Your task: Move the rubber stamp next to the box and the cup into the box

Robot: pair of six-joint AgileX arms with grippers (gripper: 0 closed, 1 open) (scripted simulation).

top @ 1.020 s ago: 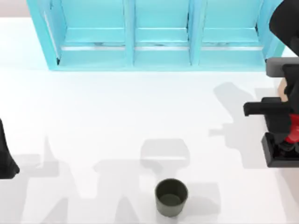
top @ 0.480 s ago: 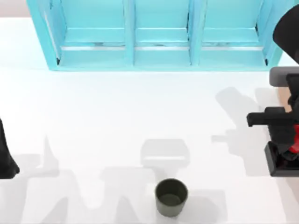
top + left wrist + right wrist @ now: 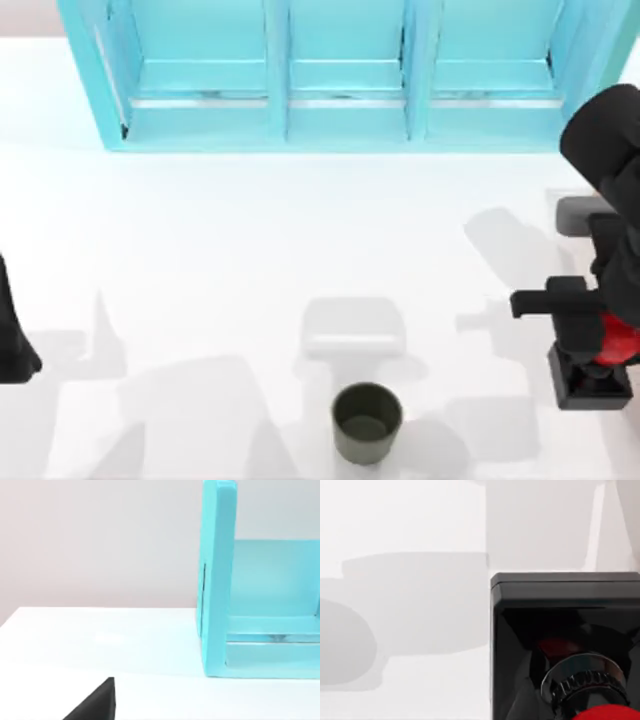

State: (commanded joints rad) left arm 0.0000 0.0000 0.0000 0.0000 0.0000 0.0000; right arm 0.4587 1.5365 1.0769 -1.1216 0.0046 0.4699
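Overhead, my right arm reached in from the table's right edge, its right gripper pointing down and clamped on the red knob of the rubber stamp. Whether the stamp's base touched the white table or hung above it could not be told. Up close, the stamp showed a glossy black square base, a ribbed silver collar and a red handle. The cup, dark olive-grey and upright, stood near the front edge, well apart. My left arm stayed parked at the left edge; its claw's state could not be told. A turquoise cabinet lined the back.
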